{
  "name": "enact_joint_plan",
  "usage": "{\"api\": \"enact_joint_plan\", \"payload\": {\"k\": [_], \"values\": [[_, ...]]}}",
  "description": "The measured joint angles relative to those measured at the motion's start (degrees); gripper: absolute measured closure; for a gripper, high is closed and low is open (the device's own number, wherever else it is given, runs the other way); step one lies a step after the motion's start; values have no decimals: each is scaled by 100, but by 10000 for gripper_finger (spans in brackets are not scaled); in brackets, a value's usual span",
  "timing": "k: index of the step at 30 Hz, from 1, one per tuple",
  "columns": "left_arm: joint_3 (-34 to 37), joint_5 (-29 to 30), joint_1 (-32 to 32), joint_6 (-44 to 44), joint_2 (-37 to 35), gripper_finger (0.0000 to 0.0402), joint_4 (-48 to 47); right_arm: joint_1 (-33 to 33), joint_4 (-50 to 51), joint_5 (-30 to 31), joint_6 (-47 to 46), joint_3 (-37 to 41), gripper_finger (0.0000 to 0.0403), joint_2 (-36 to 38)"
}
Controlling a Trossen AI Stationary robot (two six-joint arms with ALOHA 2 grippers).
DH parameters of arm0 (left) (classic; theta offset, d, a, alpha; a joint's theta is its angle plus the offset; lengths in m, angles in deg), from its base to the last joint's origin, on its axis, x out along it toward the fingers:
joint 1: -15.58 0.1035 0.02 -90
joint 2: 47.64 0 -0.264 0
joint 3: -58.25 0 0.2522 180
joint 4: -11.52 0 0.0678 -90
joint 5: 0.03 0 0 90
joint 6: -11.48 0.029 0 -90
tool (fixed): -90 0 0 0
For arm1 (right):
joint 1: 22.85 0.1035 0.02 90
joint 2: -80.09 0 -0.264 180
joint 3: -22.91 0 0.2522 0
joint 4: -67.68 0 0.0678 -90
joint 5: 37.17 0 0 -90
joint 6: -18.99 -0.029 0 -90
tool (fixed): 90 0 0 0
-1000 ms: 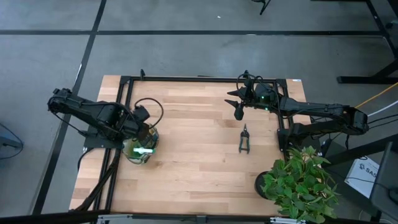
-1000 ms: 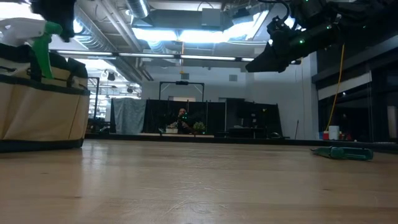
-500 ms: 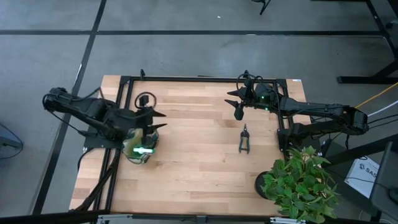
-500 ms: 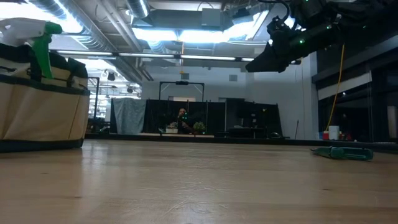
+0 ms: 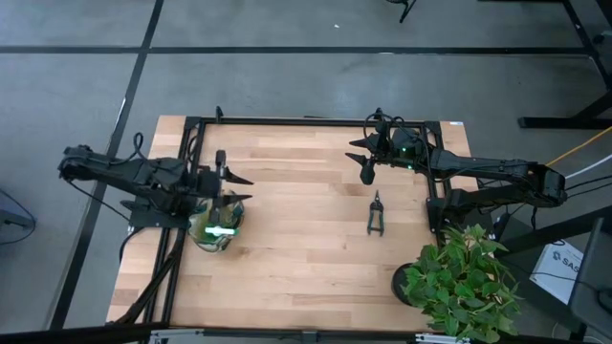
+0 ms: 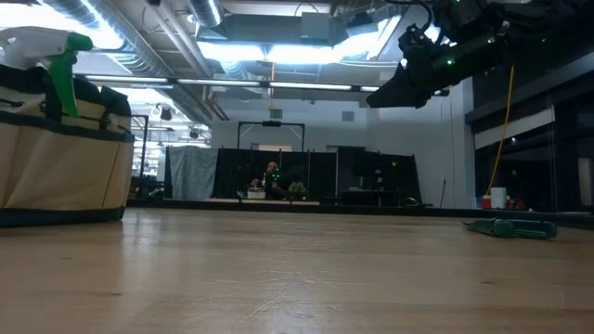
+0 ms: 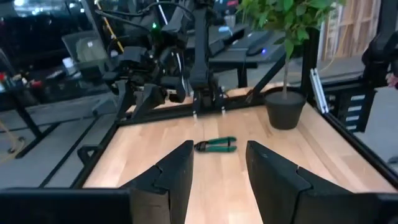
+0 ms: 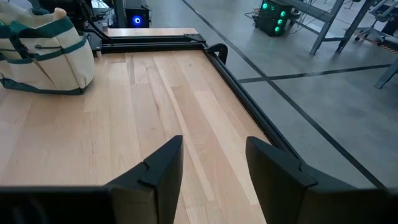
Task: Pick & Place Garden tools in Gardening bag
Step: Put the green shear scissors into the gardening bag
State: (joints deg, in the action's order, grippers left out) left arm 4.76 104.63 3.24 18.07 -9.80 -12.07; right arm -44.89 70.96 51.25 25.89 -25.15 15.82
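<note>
High view: the left claw (image 5: 239,187) is up beside the bag (image 5: 215,226), fingers apart and holding nothing. The spray bottle (image 6: 58,57) sticks out of the bag's top. The shears (image 5: 376,214) lie flat on the counter (image 5: 296,248), near the plant (image 5: 464,282). The right claw (image 5: 366,158) hangs over the counter, fingers apart.

My light wooden plank bench (image 5: 296,229) sits in a black metal frame (image 5: 287,121) on grey concrete floor (image 5: 287,57). A leafy green potted plant in a black pot (image 5: 464,282) stands at one bench corner, pot (image 7: 285,110) on the wood.
</note>
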Motion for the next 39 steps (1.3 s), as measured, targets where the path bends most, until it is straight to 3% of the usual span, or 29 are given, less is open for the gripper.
{"api": "enact_joint_plan", "payload": {"k": [5, 11, 20, 28, 39], "values": [[666, -81, 87, -264, -368, 258, 425, 0, -2, -2, -3, 0, 224, 2], [893, -92, 83, -1142, -340, 258, 383, 0, -2, -57, -887, 0, 224, 2], [953, -91, 83, -1181, -286, 258, 320, 0, -219, -64, -1276, 2, 224, 0], [953, -90, 83, -1183, -284, 258, 320, 6, -216, -1107, -2702, 1, 224, 0], [953, -88, 83, -1183, -284, 258, 319, 35, 1050, -1665, -4286, 2, 224, 0]]}}
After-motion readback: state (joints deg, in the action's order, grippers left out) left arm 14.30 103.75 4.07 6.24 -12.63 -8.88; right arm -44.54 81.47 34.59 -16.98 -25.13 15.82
